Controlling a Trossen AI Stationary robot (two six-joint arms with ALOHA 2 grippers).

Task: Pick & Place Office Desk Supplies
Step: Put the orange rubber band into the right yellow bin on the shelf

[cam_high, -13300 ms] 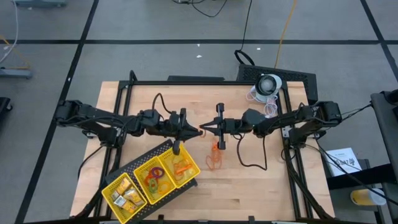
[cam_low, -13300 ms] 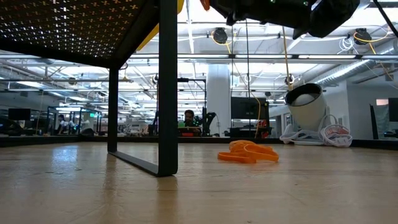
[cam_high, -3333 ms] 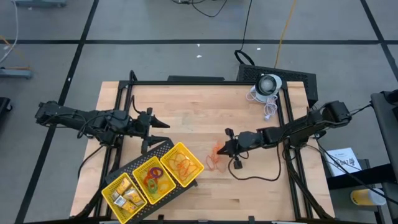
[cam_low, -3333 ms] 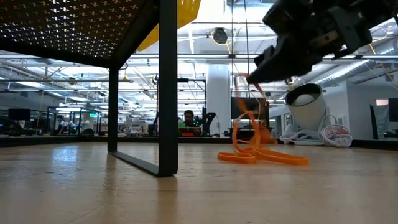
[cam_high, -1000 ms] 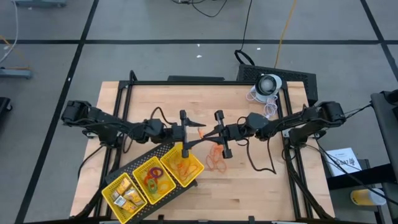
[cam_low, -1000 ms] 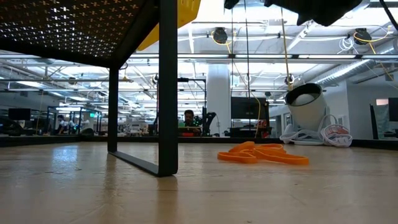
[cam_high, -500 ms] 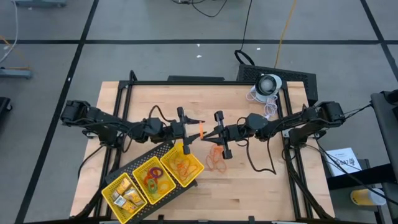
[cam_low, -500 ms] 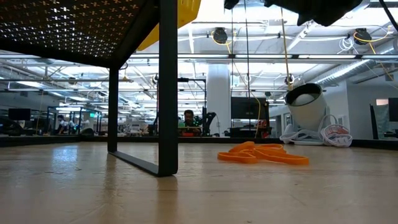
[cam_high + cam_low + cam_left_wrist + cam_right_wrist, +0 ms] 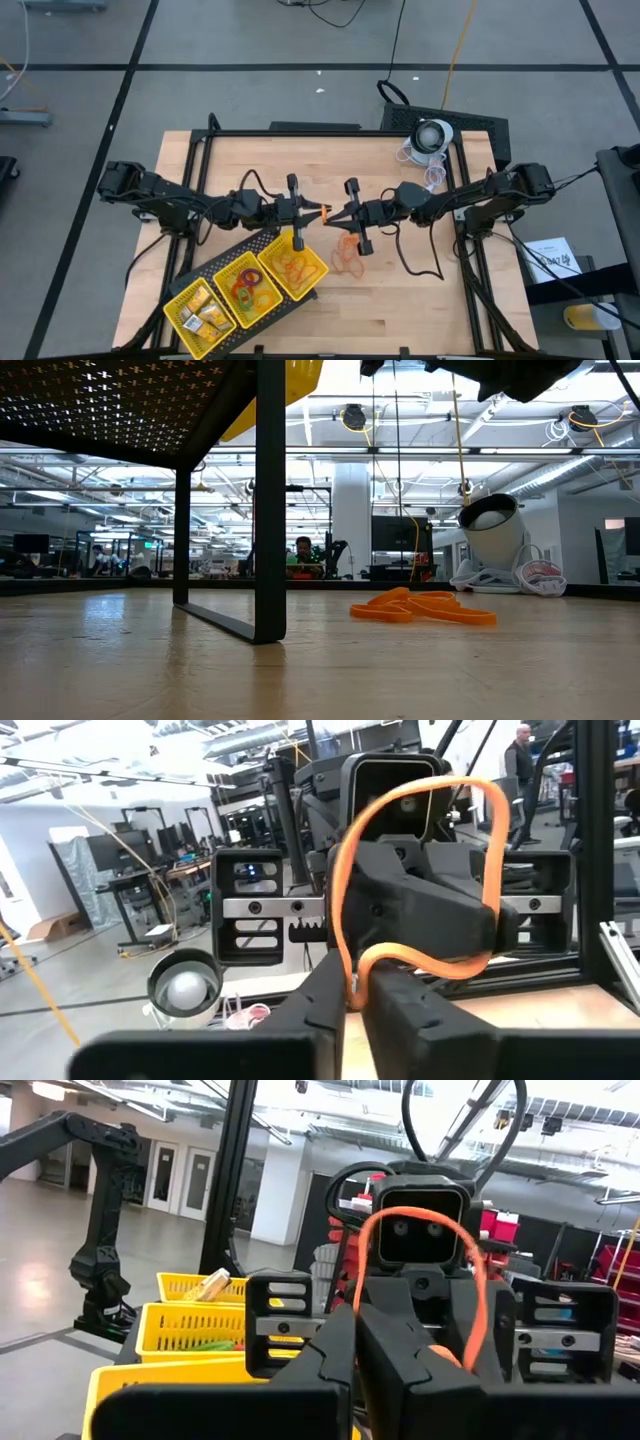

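Note:
An orange rubber band (image 9: 325,212) hangs in the air over the middle of the table, between my two grippers, which face each other tip to tip. My left gripper (image 9: 318,212) comes from the table's left and is shut on the band. My right gripper (image 9: 334,214) comes from the right and is shut on the same band. More orange rubber bands (image 9: 347,255) lie flat in a small pile on the wood just nearer than the grippers. In the low view the pile (image 9: 420,607) shows, but both grippers are above the picture. My left gripper pinches one end of the band's loop (image 9: 349,960) between its two fingers, which lie level and come from the table's left. The rest of the loop arches up and away from the tips, clear of the table. My right gripper pinches the band's other end (image 9: 360,1285) between its two fingers, level, from the table's right. The loop stands open above its tips, lifted clear.
The yellow three-compartment tray (image 9: 212,280) sits on a black perforated stand at the near left, holding gold blocks (image 9: 200,316), coloured rings (image 9: 247,288) and orange bands (image 9: 292,265). The stand's leg (image 9: 268,500) is in the low view. A white round device (image 9: 432,135) stands at the far right.
My left gripper's fingers stood wide apart around the band a second ago. They have closed step by step and now pinch it. Both arms have kept their places, and the band stays held up by my right gripper.

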